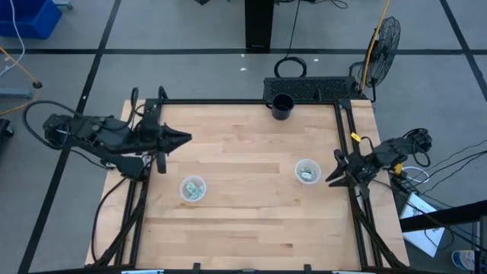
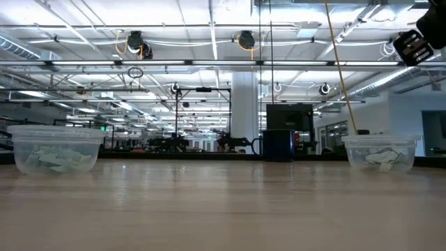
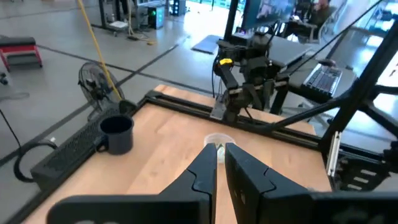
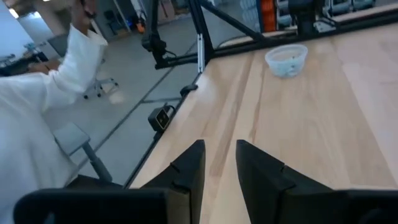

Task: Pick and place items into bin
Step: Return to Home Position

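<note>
The pale green crinkled items lie inside two clear cups standing on the wooden table: the left cup point(image 1: 192, 189) point(image 2: 56, 150) and the right cup point(image 1: 307, 172) point(image 2: 382, 152) point(image 3: 217, 140). My left gripper point(image 1: 185, 138) point(image 3: 221, 160) hovers over the table's left side, beyond the left cup, fingers shut and empty, pointing right. My right gripper point(image 1: 331, 176) point(image 4: 221, 163) hangs at the table's right edge beside the right cup, fingers open, holding nothing. Its wrist view shows the left cup point(image 4: 286, 60) across the table.
A black mug point(image 1: 281, 106) point(image 2: 279, 145) point(image 3: 117, 134) stands at the far edge, with a black keyboard point(image 1: 308, 90) behind it. A fan point(image 1: 384, 38) stands past the far right corner. A person's white sleeve point(image 4: 37, 124) shows off the table. Bare wood lies between the cups.
</note>
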